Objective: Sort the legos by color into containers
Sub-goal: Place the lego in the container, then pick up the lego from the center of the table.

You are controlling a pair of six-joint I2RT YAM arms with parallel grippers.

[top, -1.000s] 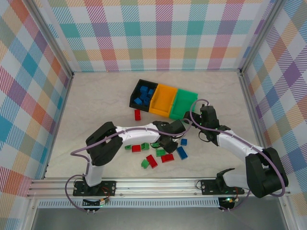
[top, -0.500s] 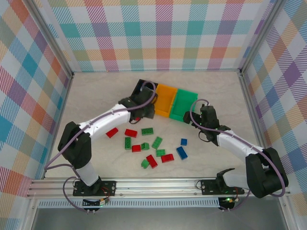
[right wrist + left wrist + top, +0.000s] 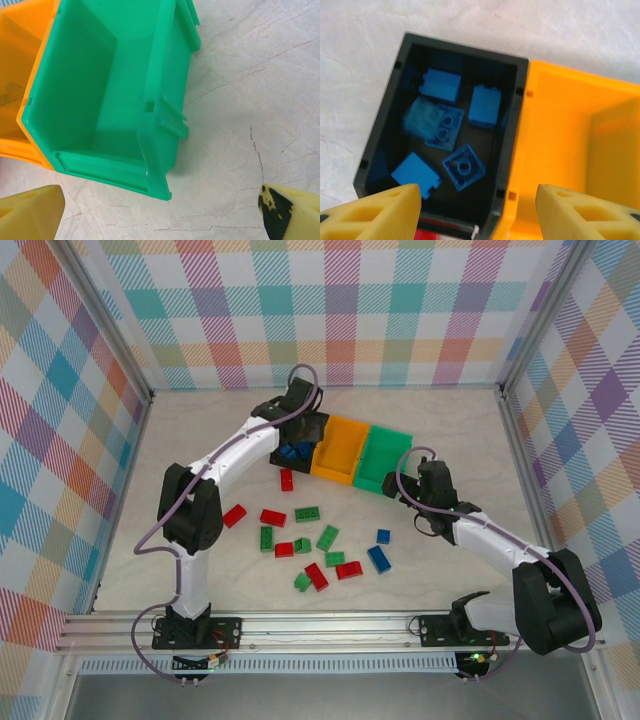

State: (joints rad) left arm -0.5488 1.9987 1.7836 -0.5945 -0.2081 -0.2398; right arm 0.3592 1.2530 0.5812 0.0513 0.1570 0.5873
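Note:
My left gripper (image 3: 300,428) hangs over the black bin (image 3: 277,453), open with nothing between its yellow fingers (image 3: 375,212). The black bin (image 3: 512,100) holds several blue bricks (image 3: 485,105), one of them blurred (image 3: 422,117). The orange bin (image 3: 340,448) and the green bin (image 3: 165,125) are empty. My right gripper (image 3: 406,486) stands open and empty just off the green bin's (image 3: 380,458) near right corner. Loose red (image 3: 273,517), green (image 3: 327,537) and blue bricks (image 3: 379,558) lie scattered on the table in front of the bins.
A red brick (image 3: 287,479) lies right against the black bin's near side. Metal rails and plaid walls close in the marble table (image 3: 200,460) on three sides. Bare table lies left of the bins and right of the green bin (image 3: 250,75).
My left arm swung away from the loose bricks to the back and now hovers over the black bin, open. The right arm has not moved.

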